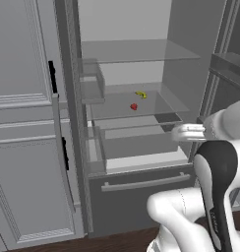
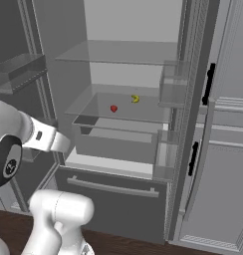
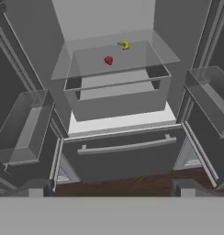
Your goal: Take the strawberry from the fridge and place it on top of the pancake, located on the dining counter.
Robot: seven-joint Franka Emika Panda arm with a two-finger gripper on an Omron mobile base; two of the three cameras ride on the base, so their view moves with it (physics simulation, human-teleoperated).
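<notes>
Wide-apart jaws of the gripper [image 3: 111, 187] grip nothing; the two tips sit low in the hand view, pointing at the open fridge [image 3: 187, 59]. Straight ahead of them is the bottom drawer [image 3: 125, 156], shut. Beyond it and higher, well apart from the jaws, the strawberry [image 3: 108, 60] lies on a glass shelf [image 3: 146, 57], with a small yellow item [image 3: 125, 45] near it, further back.

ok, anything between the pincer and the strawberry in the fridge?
Nothing visible. The fridge doors stand open, and the strawberry lies exposed on a glass shelf, apart from the small yellow item behind it. The open pincer faces it from outside.
</notes>
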